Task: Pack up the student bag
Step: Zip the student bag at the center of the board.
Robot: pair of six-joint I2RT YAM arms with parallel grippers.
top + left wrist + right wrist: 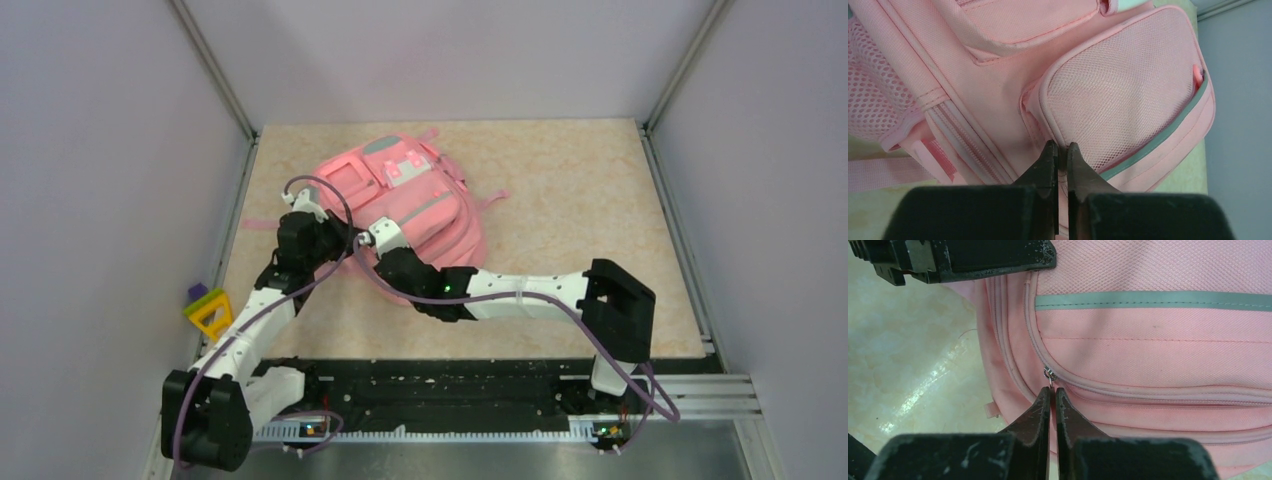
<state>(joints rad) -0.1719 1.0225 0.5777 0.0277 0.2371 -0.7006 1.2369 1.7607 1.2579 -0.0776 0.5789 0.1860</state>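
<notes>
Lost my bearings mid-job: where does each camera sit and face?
Top external: above and behind the arms, looking down on table and bag; both arms show.
Left wrist: on the left arm, looking along the left gripper, shut on the bag by its mesh pocket.
Right wrist: likewise along the right gripper, shut on the zipper pull.
Shared: right wrist also shows the left gripper, top left.

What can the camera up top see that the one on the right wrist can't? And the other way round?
Only the top view shows the whole student bag, the left arm and right arm reaching to it, and a yellow and purple object at the table's left edge. Only the right wrist view shows the small metal zipper pull, pinched at the tips of the right gripper. Both show pink bag fabric, a grey-green stripe and the beige table.
</notes>
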